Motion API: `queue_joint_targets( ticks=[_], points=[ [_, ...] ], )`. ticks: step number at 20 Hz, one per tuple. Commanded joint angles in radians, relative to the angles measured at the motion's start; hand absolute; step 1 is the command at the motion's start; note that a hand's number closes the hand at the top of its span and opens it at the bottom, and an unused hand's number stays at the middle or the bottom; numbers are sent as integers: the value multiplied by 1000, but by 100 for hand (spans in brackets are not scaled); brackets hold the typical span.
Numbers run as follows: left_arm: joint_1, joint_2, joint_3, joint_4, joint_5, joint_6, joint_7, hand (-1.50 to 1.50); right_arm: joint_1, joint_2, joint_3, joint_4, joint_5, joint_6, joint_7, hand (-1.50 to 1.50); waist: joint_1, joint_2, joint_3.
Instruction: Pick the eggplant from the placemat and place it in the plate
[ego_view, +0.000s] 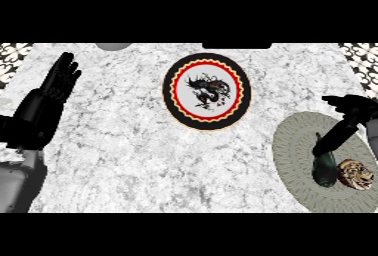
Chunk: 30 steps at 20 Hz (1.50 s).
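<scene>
Placemat (294, 150) cut by right edge, eggplant (322, 172) top under right hand (353, 109)

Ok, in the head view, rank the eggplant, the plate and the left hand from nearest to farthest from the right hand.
1. The eggplant, on the placemat at the right, just under the right hand.
2. The plate, at the counter's middle, toward the far side.
3. The left hand, open at the view's left edge.
</scene>
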Motion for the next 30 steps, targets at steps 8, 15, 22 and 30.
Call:
queue_joint_targets(
  ticks=[8,15,22,30],
  points=[
    [-2,-34,27,26,-21,-36,-30,0,7,15,45,158,93,66,62,-150,3,2,0],
    [11,-27,63,-35,-35,-69,29,0,116,47,29,143,140,46,-17,-150,-1,0,1],
    [-1,-65,86,99,-82,-107,-80,0,100,84,9,232,182,83,-54,-150,-4,3,0],
    [-37,-78,100,14,-88,-94,30,0,108,121,9,310,290,-14,-200,150,-1,3,1]
  ],
)
